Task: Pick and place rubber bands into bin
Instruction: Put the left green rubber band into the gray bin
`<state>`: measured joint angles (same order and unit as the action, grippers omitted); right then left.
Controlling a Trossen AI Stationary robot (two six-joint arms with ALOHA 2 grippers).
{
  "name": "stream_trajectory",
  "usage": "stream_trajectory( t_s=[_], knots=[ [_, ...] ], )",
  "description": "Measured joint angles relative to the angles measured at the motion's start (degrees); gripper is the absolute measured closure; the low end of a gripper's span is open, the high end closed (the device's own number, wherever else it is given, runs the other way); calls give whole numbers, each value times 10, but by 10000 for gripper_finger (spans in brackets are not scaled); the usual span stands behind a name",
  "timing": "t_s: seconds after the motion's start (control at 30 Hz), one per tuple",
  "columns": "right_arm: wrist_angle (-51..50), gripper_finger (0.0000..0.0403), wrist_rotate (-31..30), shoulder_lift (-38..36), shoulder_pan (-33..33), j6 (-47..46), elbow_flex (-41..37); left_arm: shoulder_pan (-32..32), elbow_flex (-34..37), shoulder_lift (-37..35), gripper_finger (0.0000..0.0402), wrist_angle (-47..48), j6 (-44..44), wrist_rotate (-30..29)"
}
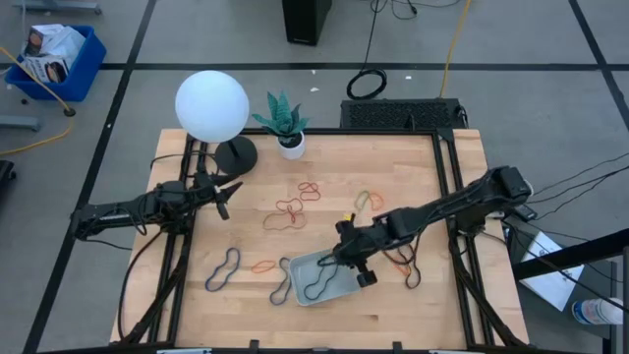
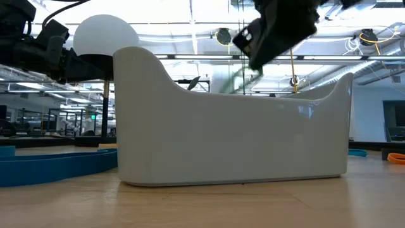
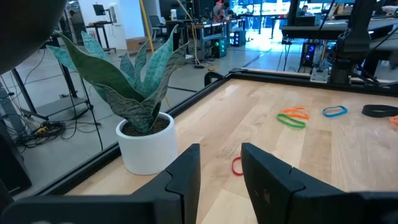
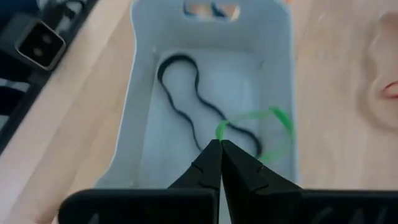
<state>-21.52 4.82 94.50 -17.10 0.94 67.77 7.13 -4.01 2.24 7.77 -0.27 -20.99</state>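
The pale grey-blue bin (image 1: 300,267) stands on the wooden table near its front edge; its wall fills the low view (image 2: 234,133). A black rubber band (image 4: 186,106) lies on the bin floor. My right gripper (image 4: 221,146) hovers over the bin, shut on a green rubber band (image 4: 273,118). Several loose bands lie on the table: red and orange ones (image 1: 288,209), a black one (image 1: 223,270). My left gripper (image 3: 217,165) waits open and empty at the table's left side (image 1: 224,197), facing the potted plant. My right gripper pinches the green band at one point of its loop (image 4: 219,132) between its two shut fingertips. The fingers come from above, slanting down into the bin. The band hangs slack below the fingertips, above the bin floor and the black band.
A white globe lamp (image 1: 211,105) and a potted plant (image 1: 283,120) stand at the table's far edge. More bands lie right of the bin (image 1: 403,265) and beside its left wall (image 1: 282,285). A blue crate (image 1: 59,59) sits on the floor beyond the table.
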Motion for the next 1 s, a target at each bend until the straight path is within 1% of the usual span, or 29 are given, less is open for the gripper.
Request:
stream_trajectory(
  t_s=[0.17,0.23,0.37,0.7,1.0],
  knots=[
    [2,403,1,42,-11,-6,0,0,0,0,277,0,0,0],
    [2,403,12,57,-12,-17,0,0,0,0,277,0,0,0],
    [2,403,15,77,-14,-31,0,0,0,0,277,0,0,0],
    [3,402,13,82,-14,-32,0,0,0,0,277,0,-2,1],
    [5,382,13,81,-13,-31,0,0,0,0,277,0,-2,1]
  ],
)
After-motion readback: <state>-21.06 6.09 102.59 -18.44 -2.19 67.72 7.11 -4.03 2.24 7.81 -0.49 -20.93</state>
